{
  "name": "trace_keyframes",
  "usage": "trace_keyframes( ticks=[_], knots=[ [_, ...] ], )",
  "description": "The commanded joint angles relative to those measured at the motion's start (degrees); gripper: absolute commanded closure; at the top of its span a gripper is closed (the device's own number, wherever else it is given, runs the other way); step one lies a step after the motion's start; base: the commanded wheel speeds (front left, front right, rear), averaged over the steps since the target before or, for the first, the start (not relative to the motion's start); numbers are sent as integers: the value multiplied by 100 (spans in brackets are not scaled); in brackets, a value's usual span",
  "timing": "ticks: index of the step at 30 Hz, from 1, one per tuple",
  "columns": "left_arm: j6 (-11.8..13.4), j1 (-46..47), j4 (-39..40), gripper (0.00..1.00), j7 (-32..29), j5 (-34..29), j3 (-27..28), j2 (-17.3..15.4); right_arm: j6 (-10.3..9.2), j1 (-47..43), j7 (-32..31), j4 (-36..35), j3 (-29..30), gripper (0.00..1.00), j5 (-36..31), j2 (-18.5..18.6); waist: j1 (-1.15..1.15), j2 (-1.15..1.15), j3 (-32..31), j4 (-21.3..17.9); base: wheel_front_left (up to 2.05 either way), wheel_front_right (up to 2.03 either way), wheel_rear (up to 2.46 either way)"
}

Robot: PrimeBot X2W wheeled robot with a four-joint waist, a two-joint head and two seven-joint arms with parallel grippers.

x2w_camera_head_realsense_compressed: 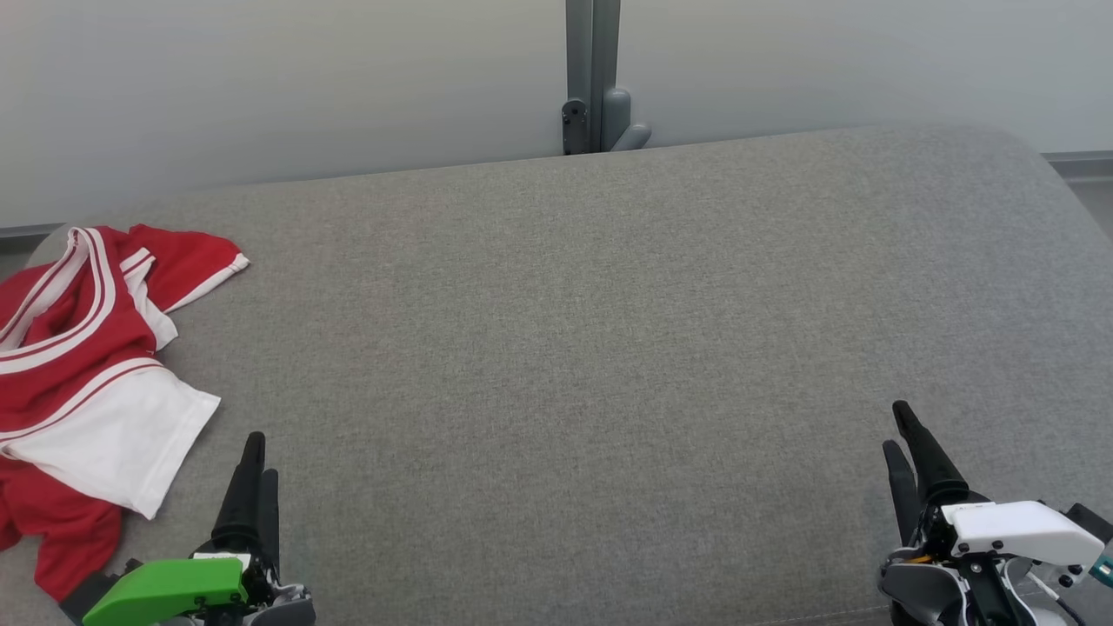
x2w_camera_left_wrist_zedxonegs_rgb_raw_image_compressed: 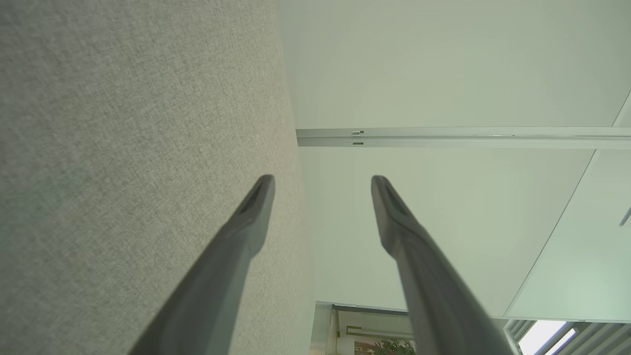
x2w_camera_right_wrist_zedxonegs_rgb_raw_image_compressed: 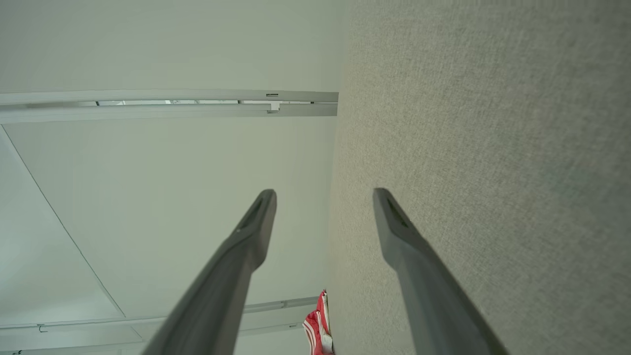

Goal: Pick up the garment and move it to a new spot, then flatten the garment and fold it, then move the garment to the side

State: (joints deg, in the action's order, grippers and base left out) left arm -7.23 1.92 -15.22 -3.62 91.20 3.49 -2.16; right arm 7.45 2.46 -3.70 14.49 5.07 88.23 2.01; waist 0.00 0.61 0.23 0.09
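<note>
Garment (x2w_camera_head_realsense_compressed: 83,348): one, red with white bands and a white panel, lying crumpled at the left edge of the bench (x2w_camera_head_realsense_compressed: 609,304) (part of it runs out of the head view). Two grippers. The left gripper (x2w_camera_head_realsense_compressed: 262,454) is at the near edge just beside the garment, apart from it, fingers spread and empty. The right gripper (x2w_camera_head_realsense_compressed: 896,426) is near the near right corner, also spread and empty. The one bench is grey fabric, with a pale wall (x2w_camera_head_realsense_compressed: 261,78) behind and one grey post (x2w_camera_head_realsense_compressed: 591,69) past its far edge.
</note>
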Motion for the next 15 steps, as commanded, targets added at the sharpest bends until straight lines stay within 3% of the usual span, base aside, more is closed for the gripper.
trace_keyframes(
  ticks=[1, 15],
  knots=[
    [-8, 87, 95, 0, 52, -115, -32, -64, 2, 59, 55, -133, -13, 0, -147, 32, 0, -6, 2, 2, 0, 0, 0],
    [-12, 145, 2, 0, 433, -1221, -191, -223, 2, 102, 408, -444, -221, 0, -2139, 82, 0, -13, 26, 38, 0, 0, 0]
  ],
)
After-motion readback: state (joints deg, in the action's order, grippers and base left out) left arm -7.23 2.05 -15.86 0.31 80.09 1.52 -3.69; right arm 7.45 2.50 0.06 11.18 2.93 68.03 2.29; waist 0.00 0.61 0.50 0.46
